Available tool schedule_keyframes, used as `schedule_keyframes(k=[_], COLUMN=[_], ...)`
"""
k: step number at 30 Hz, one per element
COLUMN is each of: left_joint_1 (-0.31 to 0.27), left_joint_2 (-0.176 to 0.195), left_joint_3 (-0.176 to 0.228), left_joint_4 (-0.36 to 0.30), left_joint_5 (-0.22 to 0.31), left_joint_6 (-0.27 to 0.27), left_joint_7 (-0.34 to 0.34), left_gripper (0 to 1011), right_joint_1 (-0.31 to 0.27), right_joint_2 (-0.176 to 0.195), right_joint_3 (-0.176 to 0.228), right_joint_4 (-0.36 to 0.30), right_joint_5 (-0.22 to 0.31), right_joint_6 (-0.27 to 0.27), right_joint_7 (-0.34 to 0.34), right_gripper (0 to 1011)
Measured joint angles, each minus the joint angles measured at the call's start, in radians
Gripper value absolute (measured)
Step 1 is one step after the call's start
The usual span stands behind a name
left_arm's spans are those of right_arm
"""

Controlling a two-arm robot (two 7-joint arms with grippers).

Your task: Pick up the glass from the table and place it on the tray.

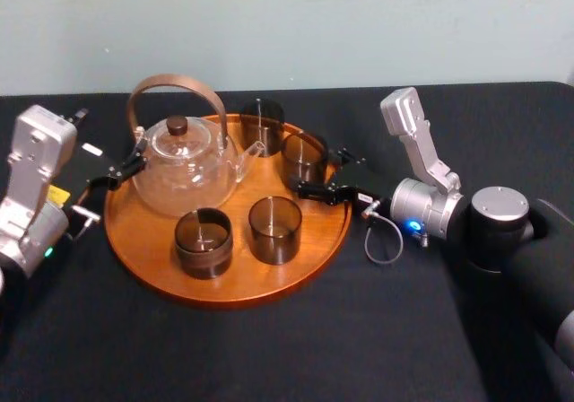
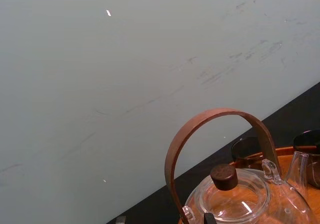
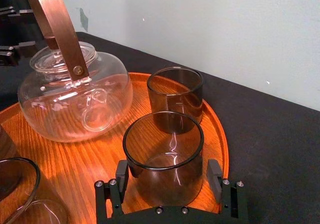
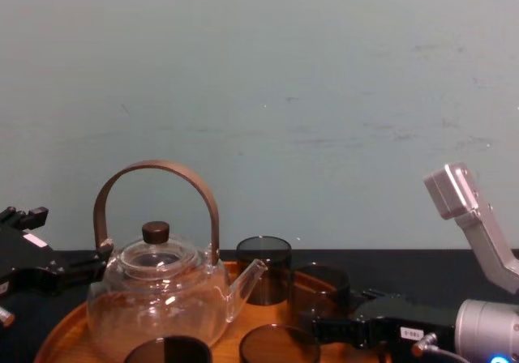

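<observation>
Carefully now: the glass [image 3: 164, 151] stands upright on the tray [image 1: 242, 281], toward its right rim, so the step in hand, as I read it, is a clean let-go. The right gripper [image 3: 169, 180] has its fingers [image 3: 215, 174] spread to either side of the glass, close to the wall but not pinching it (a sliver of gap shows on one side). Draw straight back over the tray's right rim, level and without swinging. A second glass [image 3: 176, 91] stands just behind, and the teapot [image 3: 75, 99] is near. The glass is a short, straight-walled cylinder, smoky dark and empty, and it would likely slide on the smooth wood if nudged. The left gripper [image 1: 121, 174] sits by the tray's left rim beside the teapot. Its fingers are apart.
</observation>
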Motion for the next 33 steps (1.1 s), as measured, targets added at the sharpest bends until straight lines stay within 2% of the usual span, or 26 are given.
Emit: schedule_keyframes(k=[11, 18, 27, 33], left_joint_1=[0.000, 0.000, 0.000, 0.000], left_joint_2=[0.000, 0.000, 0.000, 0.000], left_joint_3=[0.000, 0.000, 0.000, 0.000], left_joint_4=[0.000, 0.000, 0.000, 0.000], left_joint_5=[0.000, 0.000, 0.000, 0.000], left_joint_6=[0.000, 0.000, 0.000, 0.000], left_joint_7=[0.000, 0.000, 0.000, 0.000], left_gripper=[1010, 1010, 1009, 1009], right_joint_1=[-0.015, -0.041, -0.101, -0.152], right_joint_2=[0.017, 0.041, 0.092, 0.131], right_joint_3=[-0.007, -0.013, -0.019, -0.008], right_joint_4=[-0.060, -0.149, -0.265, -0.346], right_joint_5=[0.025, 0.042, 0.070, 0.097], right_joint_6=[-0.014, -0.004, 0.035, 0.050], right_joint_7=[0.000, -0.006, -0.031, -0.047], right_gripper=[1000, 1000, 1000, 1000])
